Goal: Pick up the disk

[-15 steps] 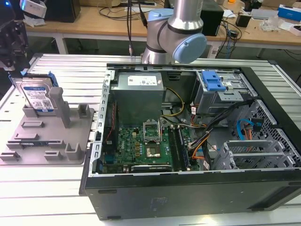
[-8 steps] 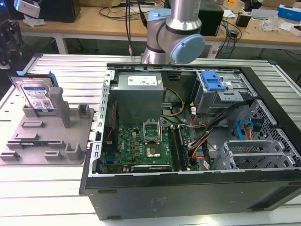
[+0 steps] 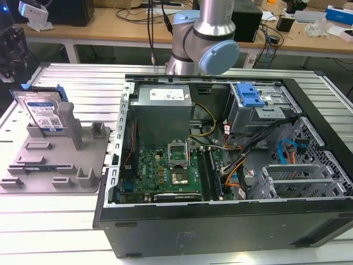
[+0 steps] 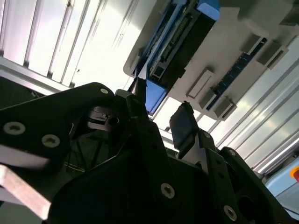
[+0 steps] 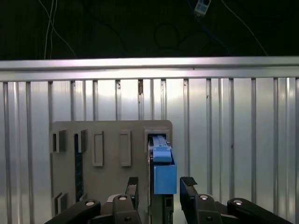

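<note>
Currently the disk (image 3: 44,113) stands on edge in a slot at the far corner of the grey holder tray (image 3: 55,165), labelled face outward, blue side rail (image 3: 62,95) along its upper edge; tray lies flat on the slatted metal table (image 3: 33,221), toward the exterior view's left. An open computer case (image 3: 220,232) sits just beside the tray toward the exterior view's right; motherboard (image 3: 171,171), grey power supply (image 3: 162,110) and blue-latched drive cage (image 3: 251,99) are exposed inside. Arm (image 3: 204,33) rises behind the case at the top of the exterior view.

First wrist view: gripper (image 5: 160,183) looks onto the tray (image 5: 112,182); claw apart, two dark fingers (image 5: 133,186) with a clear gap between them; the disk (image 5: 163,172) is seen edge-on, its blue end lined up with that gap; table slats (image 5: 233,140) run past on both sides of the tray.

Second wrist view: gripper (image 4: 159,114) with the claw again spread, fingers (image 4: 184,123) dark against the bright table; disk (image 4: 175,46) and tray (image 4: 233,42) lie beyond the fingertips, a blue piece showing between them.

Contact between fingers and disk: cannot tell from the wrist views; nothing is clamped.
</note>
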